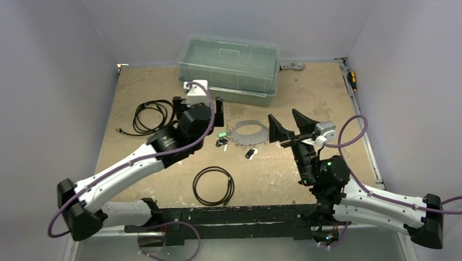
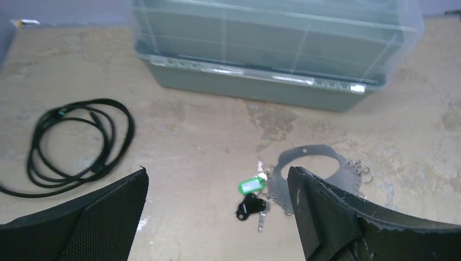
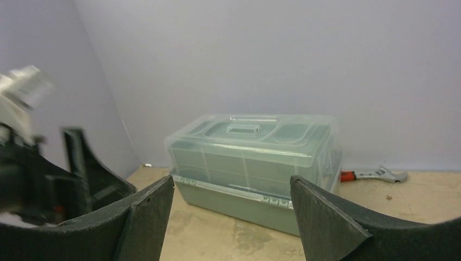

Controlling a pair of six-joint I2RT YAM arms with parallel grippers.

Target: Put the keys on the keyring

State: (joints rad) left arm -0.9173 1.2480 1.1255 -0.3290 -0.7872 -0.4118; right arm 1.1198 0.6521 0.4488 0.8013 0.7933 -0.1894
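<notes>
Left claw (image 2: 217, 169) is hanging over the worktop (image 1: 308, 93) with its fingers spread wide and nothing between them. To its left the coiled black cable (image 2: 81, 138) is lying loose. Just below the claw, the keys (image 2: 251, 206) are sitting in a small bunch with a green tag (image 2: 251, 185), touching the left side of the keyring (image 2: 312, 147), which is lying flat. One more key (image 1: 251, 153) is resting apart, nearer the arms. Further right, the right claw (image 1: 284, 117) is also standing wide apart and holding nothing, just beside the ring.

The keys are looking tiny and the ring thin and flat, so a pinch may be skidding off or nudging the bunch away. The two claws are working close together and could be bumping each other.

At the back, the clear lidded box (image 1: 229, 64) is sitting shut. Dividers are showing through its wall, but I cannot tell what is in it.
</notes>
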